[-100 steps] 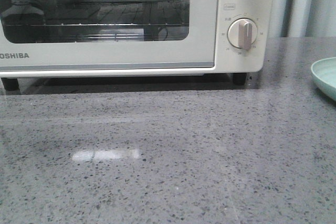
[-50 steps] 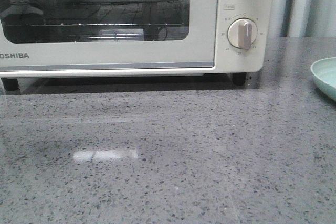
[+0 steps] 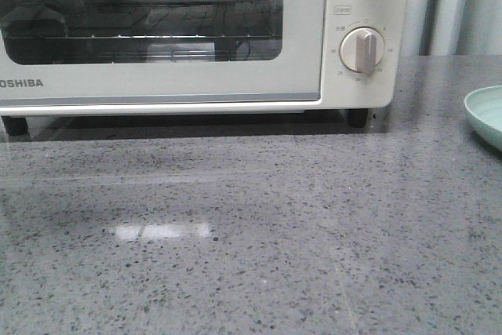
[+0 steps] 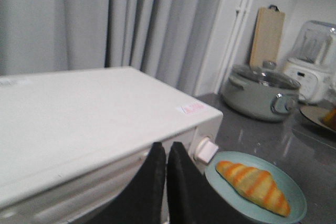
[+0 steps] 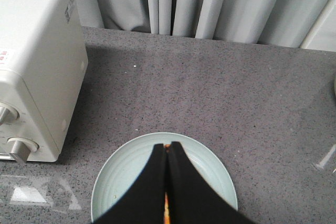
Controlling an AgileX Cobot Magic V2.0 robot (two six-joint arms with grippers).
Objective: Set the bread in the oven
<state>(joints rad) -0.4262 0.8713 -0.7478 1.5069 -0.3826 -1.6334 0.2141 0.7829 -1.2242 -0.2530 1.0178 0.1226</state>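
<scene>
Beside oven (image 3: 196, 76): pale green plate with bread

There is one oven (image 3: 196, 45) with two round knobs (image 3: 362, 49) on its front, one wire rack (image 3: 141, 37) behind its glass door, and two dark feet under it. One pale green plate (image 4: 294, 203) sits by the right edge of the counter (image 3: 251, 233), carrying one striped bread (image 4: 253, 186). Toward the back of the counter stand one lidded grey pot (image 4: 258, 92), one wooden board (image 4: 266, 36) leaning on the wall and one white blender (image 4: 312, 61), while two grippers, one left (image 4: 166, 182) and one right (image 5: 167, 187), show in the wrist views.
</scene>
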